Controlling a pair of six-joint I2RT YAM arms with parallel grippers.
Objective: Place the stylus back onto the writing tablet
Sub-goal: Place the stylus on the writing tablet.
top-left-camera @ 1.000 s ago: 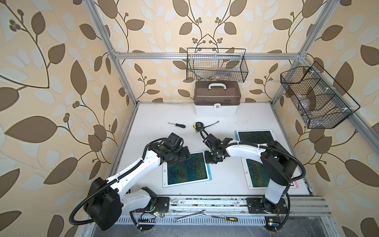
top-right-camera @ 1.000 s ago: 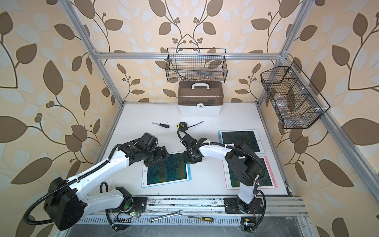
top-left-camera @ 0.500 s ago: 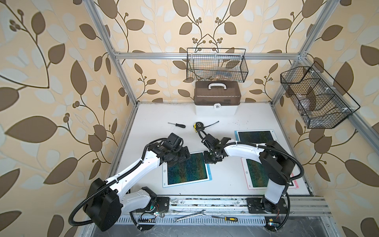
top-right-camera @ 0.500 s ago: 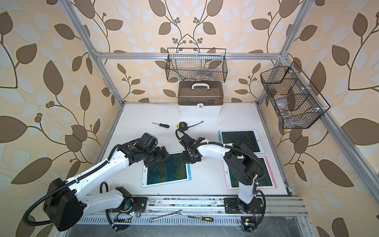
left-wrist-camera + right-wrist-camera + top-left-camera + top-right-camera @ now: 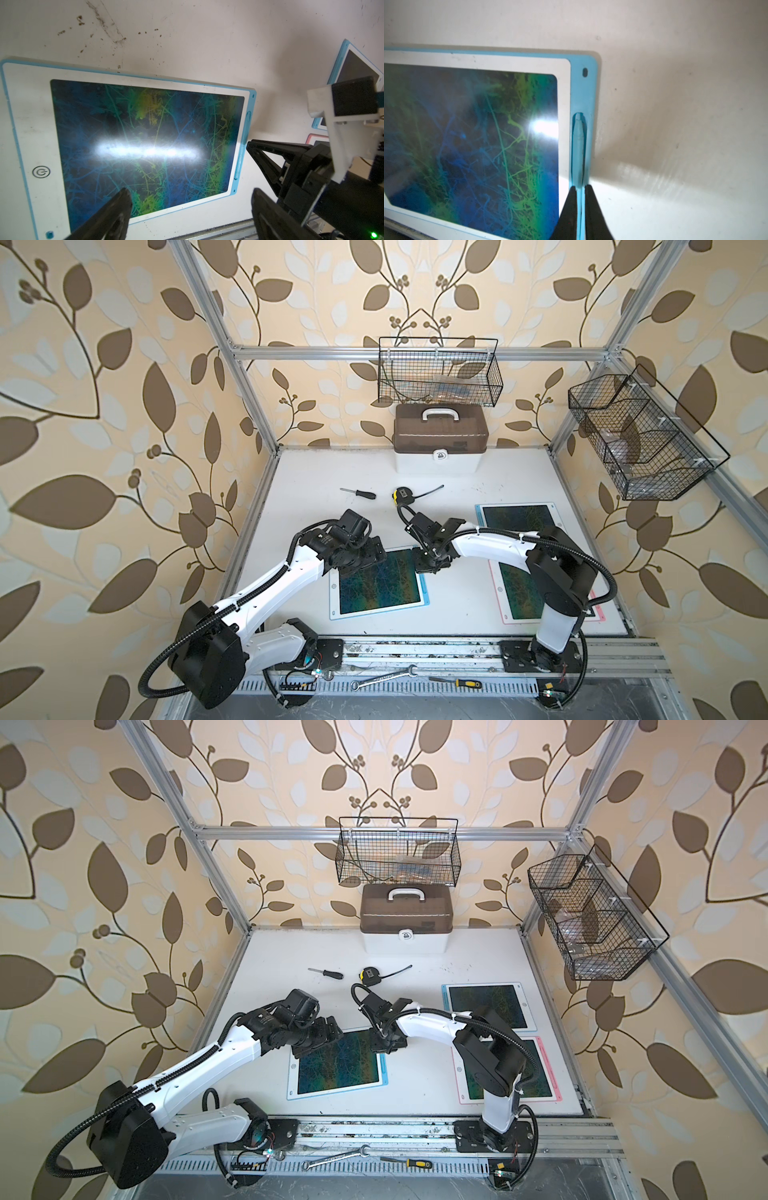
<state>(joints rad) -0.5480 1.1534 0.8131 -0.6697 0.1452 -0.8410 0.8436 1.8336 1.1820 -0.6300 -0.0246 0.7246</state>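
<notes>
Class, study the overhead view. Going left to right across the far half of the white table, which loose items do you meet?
In a top view: black-handled screwdriver → tape measure → blue-edged writing tablet. The toolbox overlaps the tape measure sideways, so it is left out.

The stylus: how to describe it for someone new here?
On the white table, find the blue-framed tablet nearest the left arm. The stylus is the thin blue pen in its edge groove, just below the right gripper's tips.
</notes>
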